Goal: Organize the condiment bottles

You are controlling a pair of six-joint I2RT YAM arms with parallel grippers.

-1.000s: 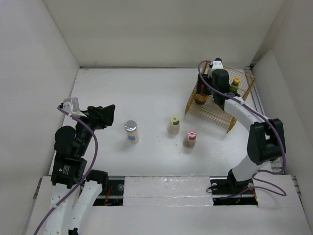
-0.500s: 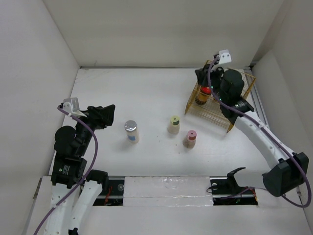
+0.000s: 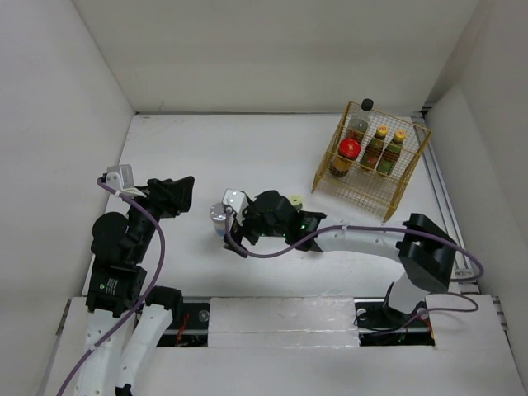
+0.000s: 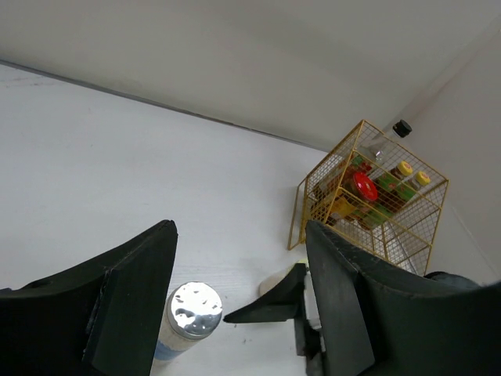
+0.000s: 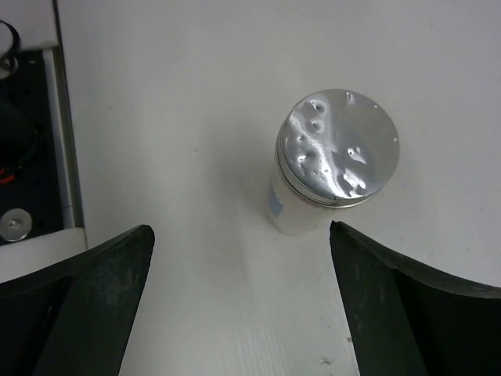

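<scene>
Right claw (image 5: 241, 235) hangs spread just beside the silver-capped white jar (image 5: 333, 160). Its wrist camera shows the dimpled lid; from overhead, the arm half hides it.

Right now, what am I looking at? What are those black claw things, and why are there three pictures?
These are two robot arms bolted to a white table. One picture looks down from above; the other two come from small cameras on each wrist, so you see that arm's own black fingers. The left gripper is open and holds nothing. The right gripper is open too, hovering by a silver-capped jar that stands on the table, not touching it. A gold wire basket at the far right holds a black-capped bottle, a red-capped bottle and two yellow-capped bottles. A pale-green-capped jar peeks out behind the right arm.
</scene>
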